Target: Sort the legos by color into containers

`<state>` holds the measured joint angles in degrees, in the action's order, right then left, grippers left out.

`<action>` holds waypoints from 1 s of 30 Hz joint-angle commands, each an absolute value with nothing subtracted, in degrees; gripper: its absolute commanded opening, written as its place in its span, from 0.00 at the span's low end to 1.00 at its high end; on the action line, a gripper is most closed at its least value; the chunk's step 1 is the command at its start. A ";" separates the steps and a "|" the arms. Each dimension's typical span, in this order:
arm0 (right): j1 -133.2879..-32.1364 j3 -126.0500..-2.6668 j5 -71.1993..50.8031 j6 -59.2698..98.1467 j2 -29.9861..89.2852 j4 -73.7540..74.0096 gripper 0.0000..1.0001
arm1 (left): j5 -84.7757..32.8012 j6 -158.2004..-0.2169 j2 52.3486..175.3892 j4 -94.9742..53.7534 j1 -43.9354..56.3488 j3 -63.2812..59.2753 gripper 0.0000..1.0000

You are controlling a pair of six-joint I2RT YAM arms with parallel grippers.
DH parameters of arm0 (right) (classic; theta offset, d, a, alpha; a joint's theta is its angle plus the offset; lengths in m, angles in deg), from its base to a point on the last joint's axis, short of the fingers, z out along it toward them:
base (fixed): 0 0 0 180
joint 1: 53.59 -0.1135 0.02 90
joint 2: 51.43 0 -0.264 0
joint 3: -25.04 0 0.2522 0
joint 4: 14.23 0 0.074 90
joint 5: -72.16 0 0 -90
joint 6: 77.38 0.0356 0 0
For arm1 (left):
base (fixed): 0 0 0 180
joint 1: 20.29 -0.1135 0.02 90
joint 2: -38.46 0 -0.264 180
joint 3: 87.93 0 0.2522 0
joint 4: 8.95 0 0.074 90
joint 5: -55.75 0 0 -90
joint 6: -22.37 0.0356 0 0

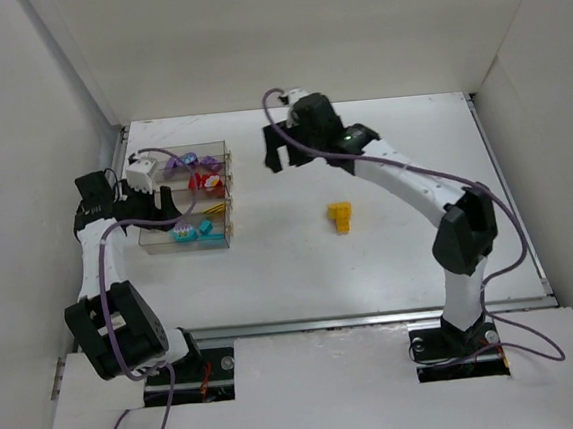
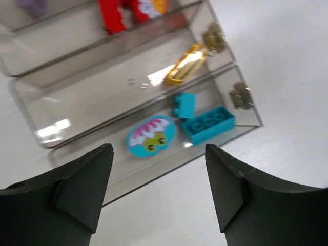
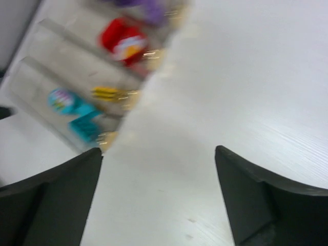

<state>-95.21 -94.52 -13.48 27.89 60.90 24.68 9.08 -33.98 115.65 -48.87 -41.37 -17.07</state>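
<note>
Arms are both stretched toward the left half of the table (image 1: 271, 271). The left arm rises from its base, runs back along the wall and turns its wrist inward. That puts the left gripper (image 1: 162, 203) over the left side of the containers (image 1: 153, 242), its fingers spread with nothing between them. The right arm leans up and across in one long arc. The right gripper (image 1: 284, 160) points down near the right of the containers' far half, its jaws wide apart and empty. One yellow lego (image 1: 340, 217) lies alone on the open table, well apart from the bins and from both grippers.

From overhead the bins' contents are only small colour patches: purple farthest, then red, yellow, and cyan nearest. The left wrist camera shows them properly. The closest compartment holds a round cyan piece (image 2: 151, 136) with a printed face, a small cyan brick (image 2: 184, 105) and a longer cyan brick (image 2: 209, 124). The next holds a single yellow piece (image 2: 184, 66), and beyond that lie red legos (image 2: 113, 18). Brassy tabs (image 2: 240, 96) stand on the bin fronts. The right wrist camera is blurred, giving the same colour order at its upper left and bare table between its fingers (image 3: 266, 200). Only the overhead view takes in the loose yellow lego.
</note>
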 commanded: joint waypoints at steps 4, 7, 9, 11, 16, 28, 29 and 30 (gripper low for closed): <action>-84.71 -86.29 -23.74 28.88 53.33 43.10 1.00 | -12.13 -36.26 115.10 -41.71 -37.79 -10.72 0.75; -81.18 -85.49 -21.35 28.27 53.94 45.58 1.00 | -18.06 -34.59 115.10 -39.95 -34.54 -9.14 0.77; -81.18 -85.49 -20.83 26.78 54.73 46.11 1.00 | -20.36 -34.58 115.10 -39.94 -32.52 -8.25 0.79; -81.80 -86.02 -20.22 26.07 56.40 47.60 1.00 | -22.63 -34.58 114.58 -39.94 -31.11 -7.46 0.80; -82.41 -82.24 -20.21 28.17 56.50 46.83 0.96 | -28.53 -34.05 114.05 -41.17 -26.18 -6.94 0.80; -82.41 -77.05 -19.42 28.71 58.08 45.50 0.70 | -28.54 -32.65 112.30 -44.33 -22.40 -6.41 0.82; -82.41 -77.05 -18.72 28.71 57.56 44.98 0.66 | -29.06 -32.65 112.29 -44.34 -22.40 -6.41 0.82; -82.41 -76.53 -18.20 28.71 57.55 44.97 0.64 | -29.06 -32.13 112.29 -44.34 -22.40 -6.41 0.82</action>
<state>-82.47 -77.37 -19.51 27.89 58.21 45.84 -28.34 -32.95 115.37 -43.82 -22.62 -8.90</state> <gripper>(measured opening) 0.652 0.812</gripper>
